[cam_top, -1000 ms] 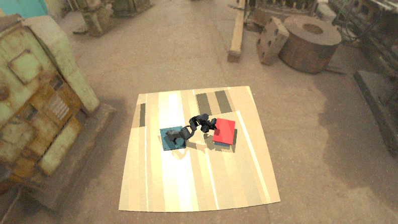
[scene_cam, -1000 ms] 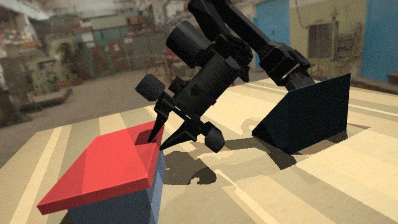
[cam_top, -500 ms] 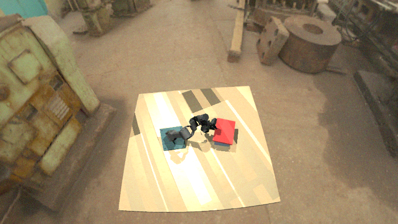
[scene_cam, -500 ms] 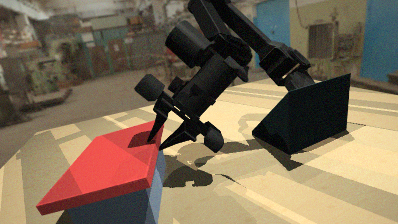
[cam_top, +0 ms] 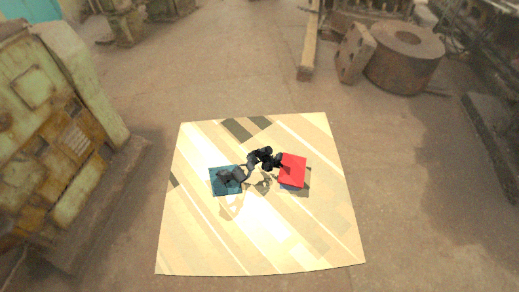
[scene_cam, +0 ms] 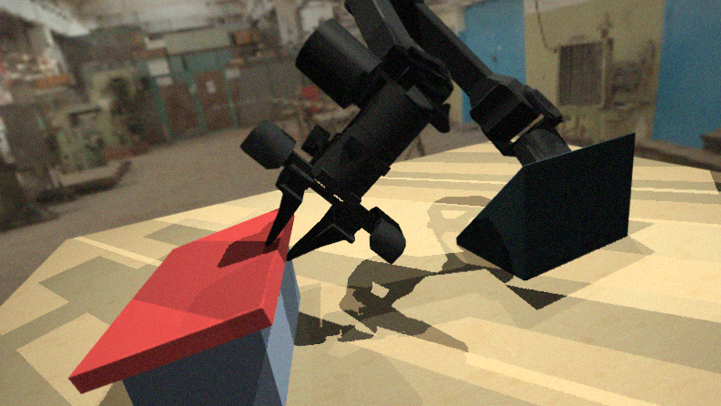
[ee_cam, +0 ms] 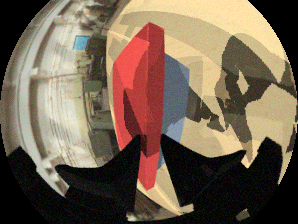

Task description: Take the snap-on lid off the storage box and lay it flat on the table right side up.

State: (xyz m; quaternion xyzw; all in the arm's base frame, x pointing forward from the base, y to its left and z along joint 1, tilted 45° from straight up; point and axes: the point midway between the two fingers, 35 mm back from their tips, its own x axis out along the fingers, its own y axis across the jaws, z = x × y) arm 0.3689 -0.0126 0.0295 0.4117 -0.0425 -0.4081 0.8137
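The red lid (cam_top: pixel 295 170) (scene_cam: pixel 166 292) (ee_cam: pixel 131 70) covers the top of the blue storage box (cam_top: pixel 289 187) (scene_cam: pixel 201 378) (ee_cam: pixel 176 95), right side up. The lid slopes, its arm-side edge looking slightly raised; I cannot tell how far it is free, or whether the box leans. My gripper (cam_top: pixel 281 165) (scene_cam: pixel 278 252) (ee_cam: pixel 150 137) comes down at a slant and is shut on the lid's arm-side edge. One fingertip is on the lid's top, the other low at its rim beside the box wall. The box's bottom is not visible in the exterior view.
The dark teal base block (cam_top: pixel 215 190) (scene_cam: pixel 580 201) of the arm stands on the table (cam_top: pixel 261 253) (scene_cam: pixel 504 372), on the arm side of the box. Stripes and shadows cross the table top. The table's edges show all round in the top view.
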